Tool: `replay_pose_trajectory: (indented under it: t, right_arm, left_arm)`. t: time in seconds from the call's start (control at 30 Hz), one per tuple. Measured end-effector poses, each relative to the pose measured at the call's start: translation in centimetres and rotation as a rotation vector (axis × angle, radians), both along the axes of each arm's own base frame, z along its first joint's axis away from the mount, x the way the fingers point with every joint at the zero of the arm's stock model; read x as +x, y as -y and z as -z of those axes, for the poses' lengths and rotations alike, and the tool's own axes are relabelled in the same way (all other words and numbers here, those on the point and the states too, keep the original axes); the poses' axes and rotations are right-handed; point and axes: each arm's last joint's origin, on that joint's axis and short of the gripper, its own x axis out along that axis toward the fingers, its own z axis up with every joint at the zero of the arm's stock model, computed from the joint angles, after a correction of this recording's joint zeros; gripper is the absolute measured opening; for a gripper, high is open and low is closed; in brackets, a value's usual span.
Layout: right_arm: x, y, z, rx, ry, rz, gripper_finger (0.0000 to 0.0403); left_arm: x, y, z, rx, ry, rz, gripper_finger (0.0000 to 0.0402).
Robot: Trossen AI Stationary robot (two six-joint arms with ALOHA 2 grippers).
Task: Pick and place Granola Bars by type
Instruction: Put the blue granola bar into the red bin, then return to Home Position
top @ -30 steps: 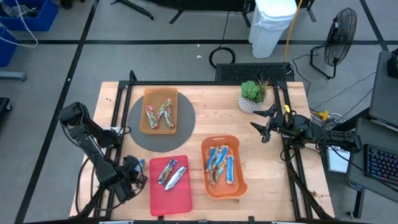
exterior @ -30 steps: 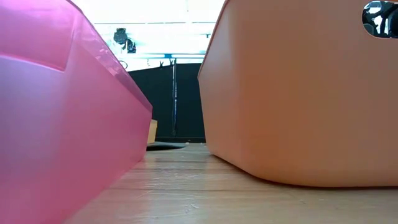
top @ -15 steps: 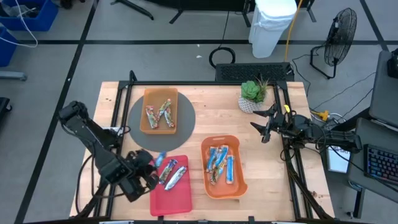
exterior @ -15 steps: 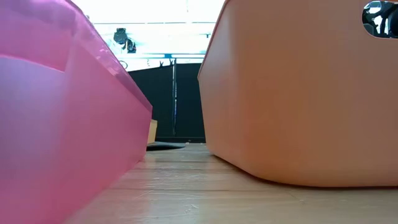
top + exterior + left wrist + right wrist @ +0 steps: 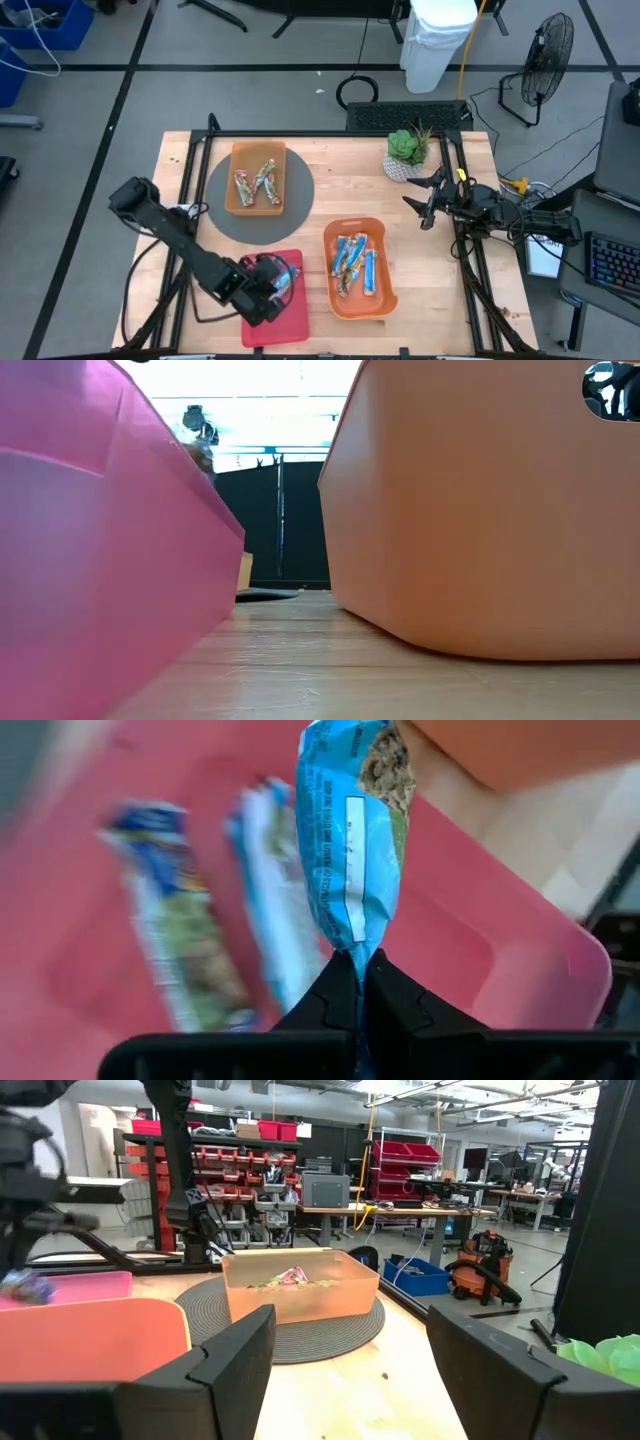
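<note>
While the left gripper (image 5: 352, 965) jaws clench a blue granola bar (image 5: 352, 830) over the red tray (image 5: 480, 935) at lower centre, release it low beside its matching bars.

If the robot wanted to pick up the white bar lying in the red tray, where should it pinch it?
Probably across its narrow middle, coming straight down from above. The white bar lies flat and long in the red tray, with another bar close beside it, so a side approach looks crowded. The left gripper is shut on a blue bar, so that goes first. The right gripper waits by the plant.
</note>
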Motion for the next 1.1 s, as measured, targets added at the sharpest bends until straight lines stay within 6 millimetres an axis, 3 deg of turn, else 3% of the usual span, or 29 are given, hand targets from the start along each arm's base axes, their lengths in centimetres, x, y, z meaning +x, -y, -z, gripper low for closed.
replay_pose_trajectory:
  t: [0.27, 0.47, 0.83, 1.1]
  right_arm:
    - [0.0, 0.0, 0.0, 0.0, 0.001, 0.0, 0.0251]
    - [0.0, 0.0, 0.0, 0.0, 0.001, 0.0, 0.0251]
    - [0.0, 0.0, 0.0, 0.0, 0.001, 0.0, 0.0251]
    - [0.0, 0.0, 0.0, 0.0, 0.0, 0.0, 0.0251]
  left_arm:
    - [2.2, 2.4, 3.5, -0.163, -0.031, 0.073, 0.0008]
    - [2.8, 3.4, 4.8, -0.253, -0.054, 0.111, 0.0008]
    - [3.0, 3.5, 4.1, -0.228, 0.016, 0.179, 0.0087]
    - [3.4, 2.4, 2.4, -0.184, 0.086, 0.297, 0.0116]
